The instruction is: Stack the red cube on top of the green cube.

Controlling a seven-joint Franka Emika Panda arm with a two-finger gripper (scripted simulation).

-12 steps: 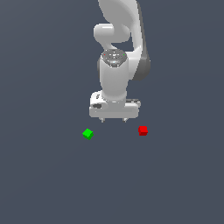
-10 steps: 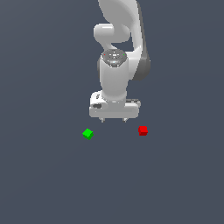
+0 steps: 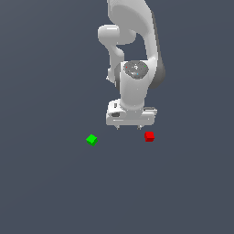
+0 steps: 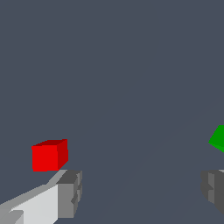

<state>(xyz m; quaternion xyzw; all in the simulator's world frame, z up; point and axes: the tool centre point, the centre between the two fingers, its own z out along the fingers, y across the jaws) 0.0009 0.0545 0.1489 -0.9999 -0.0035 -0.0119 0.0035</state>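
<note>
Plain grey table (image 3: 55, 192). Gripper (image 3: 129, 127) spread wide, empty, beside red cube (image 3: 149, 136) rather than over it; risks nudging it. Green cube (image 3: 92, 140) well apart.

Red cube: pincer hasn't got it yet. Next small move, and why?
Probably shift the pincer toward the exterior view's right until it is over the red cube, then descend. The fingers are spread with nothing between them, the red cube sits just outside one finger, and the green cube lies apart.
</note>
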